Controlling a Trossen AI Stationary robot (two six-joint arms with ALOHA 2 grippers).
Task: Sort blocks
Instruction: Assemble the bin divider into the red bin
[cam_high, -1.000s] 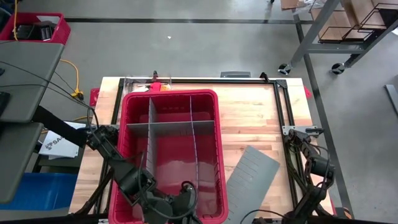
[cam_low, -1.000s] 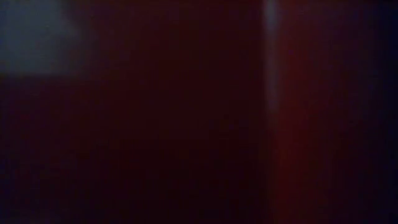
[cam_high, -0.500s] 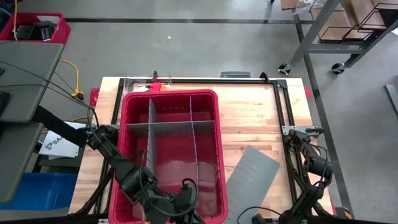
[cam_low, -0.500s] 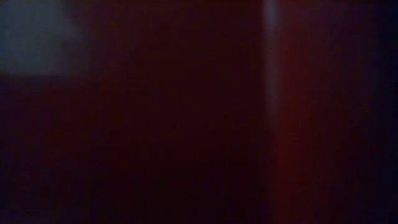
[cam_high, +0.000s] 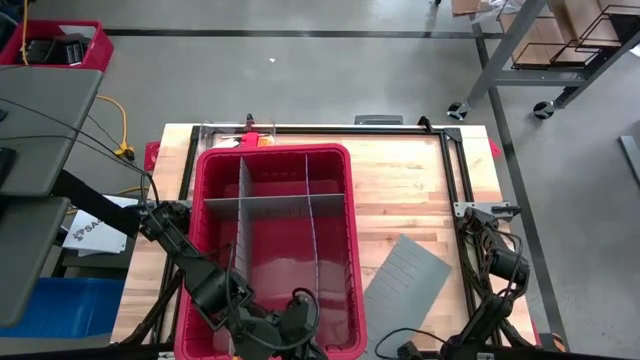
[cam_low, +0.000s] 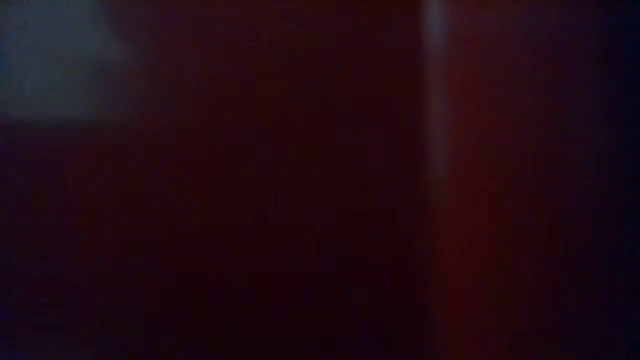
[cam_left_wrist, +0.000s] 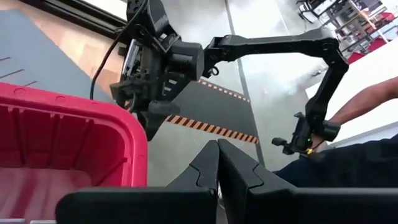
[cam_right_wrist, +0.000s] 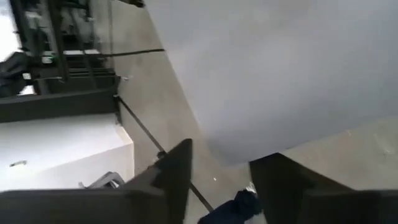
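A large red bin (cam_high: 275, 165) with grey dividers (cam_high: 272, 205) stands on the left half of the wooden table. No blocks show in any view. My left gripper (cam_left_wrist: 217, 144) hangs shut and empty over the bin's near end (cam_high: 305, 340), pointing out past the bin's near right corner (cam_left_wrist: 127, 134). A loose grey slotted sheet (cam_high: 405, 280) lies flat on the table to the bin's right. My right gripper (cam_right_wrist: 217, 177) is low at the table's near edge (cam_high: 402, 350), open. A corner of the grey sheet (cam_right_wrist: 224, 158) shows between its fingers; whether they touch it I cannot tell.
The low view is blocked by the bin's dark red wall (cam_low: 300, 200). A black frame (cam_high: 455, 170) runs along the table's far and right sides. A person's arm (cam_left_wrist: 373, 99) shows beyond the table's near right. Bare wood (cam_high: 400, 190) lies right of the bin.
My right gripper has moved along the table's near edge toward the left, closer to the near end of the grey sheet. My left arm has kept still over the bin.
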